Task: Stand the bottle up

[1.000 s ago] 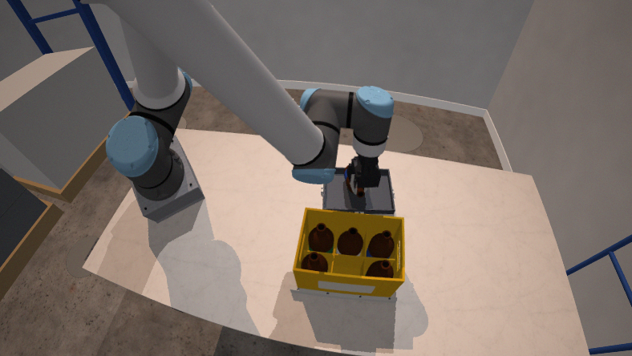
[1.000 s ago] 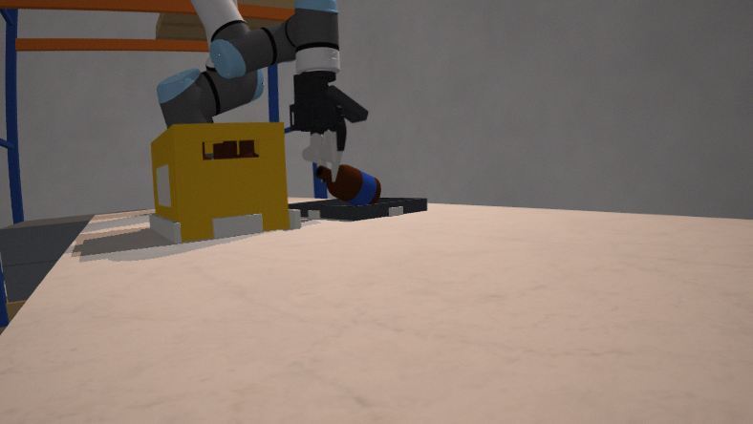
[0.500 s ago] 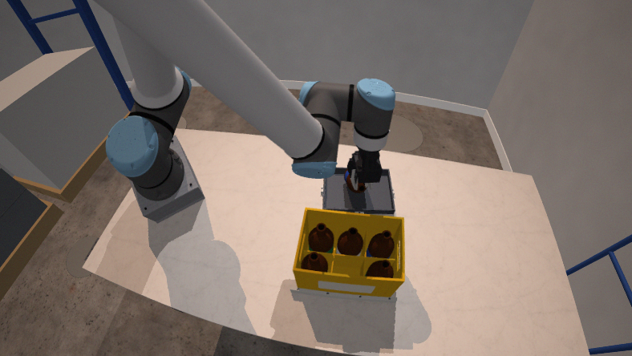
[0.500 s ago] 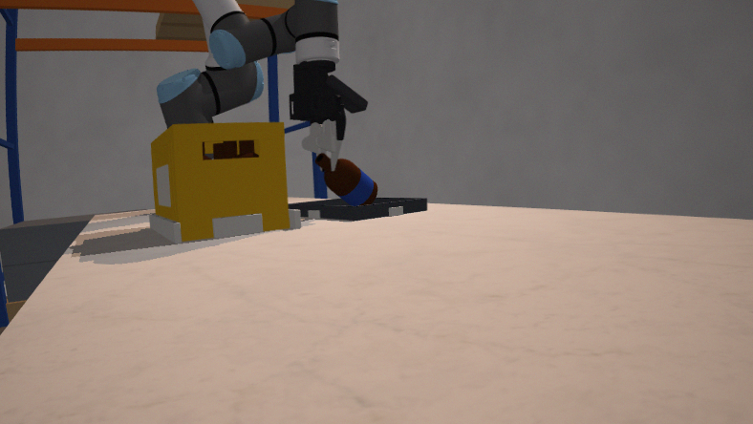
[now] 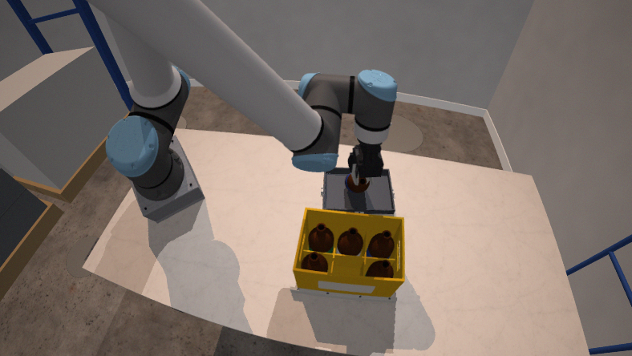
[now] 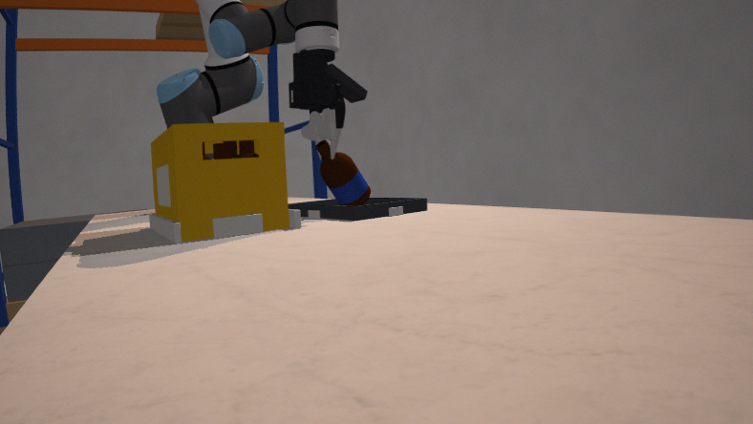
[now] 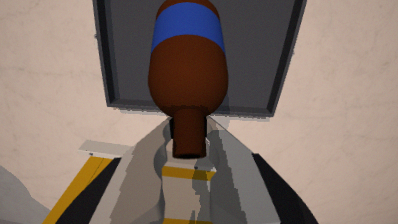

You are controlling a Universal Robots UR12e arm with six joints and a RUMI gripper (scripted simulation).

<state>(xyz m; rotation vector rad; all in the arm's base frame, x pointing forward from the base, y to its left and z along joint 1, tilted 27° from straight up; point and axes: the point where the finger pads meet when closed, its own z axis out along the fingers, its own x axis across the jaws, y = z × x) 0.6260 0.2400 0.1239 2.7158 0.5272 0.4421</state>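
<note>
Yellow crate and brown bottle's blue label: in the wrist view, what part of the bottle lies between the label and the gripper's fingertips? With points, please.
The bottle's bare brown shoulder (image 7: 188, 75), seen in the wrist view.

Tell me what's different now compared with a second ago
The pincer has risen, its jaws closed on the neck of the bottle. The bottle has swung from a low slant to a steeper tilt, neck up. The crate, the five bottles in it and the tray look unmoved.
</note>
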